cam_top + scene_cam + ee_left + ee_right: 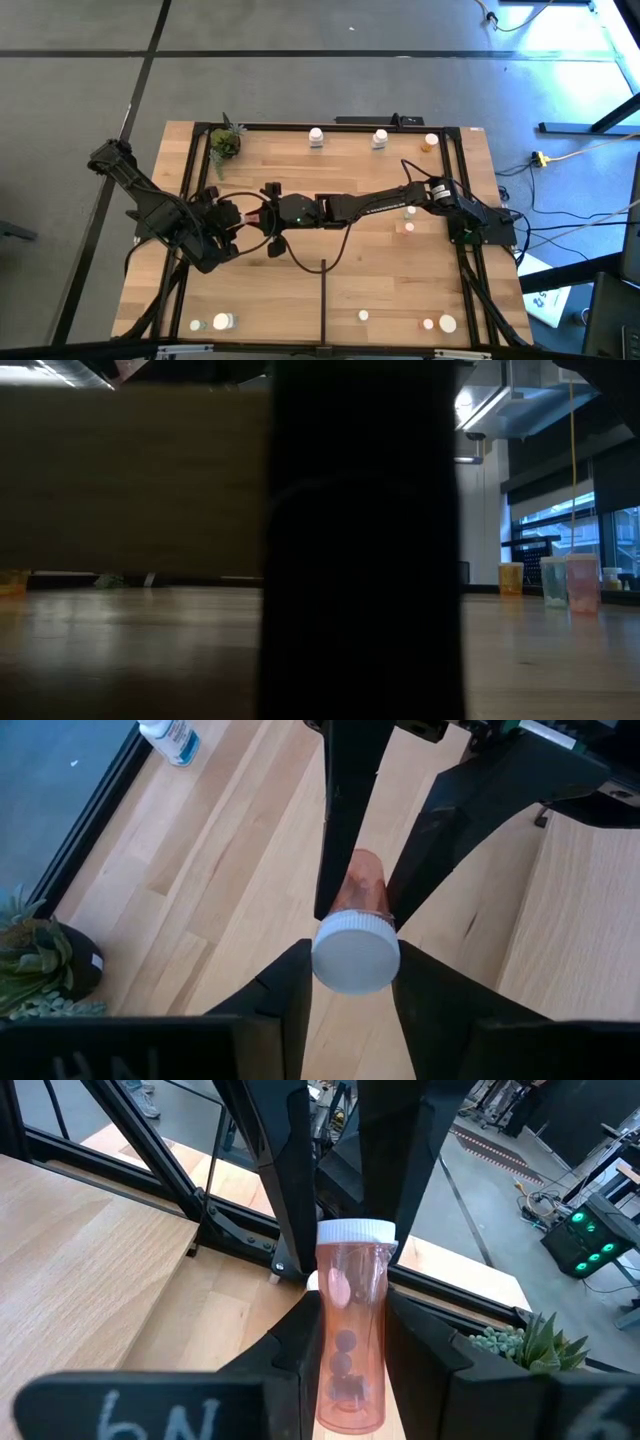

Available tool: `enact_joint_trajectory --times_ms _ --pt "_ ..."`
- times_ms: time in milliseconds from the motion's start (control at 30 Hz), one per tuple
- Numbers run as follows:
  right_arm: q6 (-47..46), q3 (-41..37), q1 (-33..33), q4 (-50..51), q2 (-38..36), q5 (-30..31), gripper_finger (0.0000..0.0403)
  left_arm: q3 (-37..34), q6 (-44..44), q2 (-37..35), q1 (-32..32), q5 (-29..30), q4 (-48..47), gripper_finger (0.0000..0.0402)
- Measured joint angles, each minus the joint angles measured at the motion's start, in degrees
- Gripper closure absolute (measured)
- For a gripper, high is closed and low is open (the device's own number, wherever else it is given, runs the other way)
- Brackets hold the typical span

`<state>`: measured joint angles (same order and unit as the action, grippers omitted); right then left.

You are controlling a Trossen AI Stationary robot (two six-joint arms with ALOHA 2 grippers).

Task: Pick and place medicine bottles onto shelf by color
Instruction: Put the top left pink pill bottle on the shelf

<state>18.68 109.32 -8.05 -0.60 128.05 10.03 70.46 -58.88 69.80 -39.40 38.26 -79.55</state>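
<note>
An orange medicine bottle (pixel 350 1320) with a white cap (pixel 355 952) hangs in the air over the left half of the light-wood shelf (pixel 380 260). Both grippers are shut on it. My left gripper (pixel 355 965) comes from the table's left and is at the cap. My right gripper (pixel 350 1345) reaches across from the table's right and is on the body. In the high view the two grippers (pixel 250 213) meet tip to tip, and they hide most of the bottle. My left gripper pinches the white cap's rim (pixel 392 958) between its two fingers. The fingers slant down from the table's left and come at the bottle's cap end. The bottle is clear of the wood. My right gripper pinches the orange body (pixel 352 1380) between its two fingers, at the half away from the cap. The fingers come nearly level from the table's right and lie along the bottle. The cap end (pixel 356 1232) sticks out beyond the fingertips.
White bottles (pixel 316 137) (pixel 379 138) and an orange one (pixel 430 142) stand at the far edge. More bottles (pixel 222 322) (pixel 447 323) lie at the near edge. A small potted plant (pixel 225 145) is at the far left, a thin black divider strip (pixel 322 300) at the near middle.
</note>
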Motion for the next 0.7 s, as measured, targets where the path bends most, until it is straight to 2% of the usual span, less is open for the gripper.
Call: enact_joint_trajectory --times_ms 433,700 --pt "0.02 0.0 -0.09 0.11 0.0 -0.25 0.0308 0.0 2.97 -0.04 0.0 -0.63 1.01 0.028" --pt "0.06 0.0 -0.09 0.11 0.0 -0.27 0.0308 0.0 9.47 -0.04 0.0 -0.53 1.14 0.028"
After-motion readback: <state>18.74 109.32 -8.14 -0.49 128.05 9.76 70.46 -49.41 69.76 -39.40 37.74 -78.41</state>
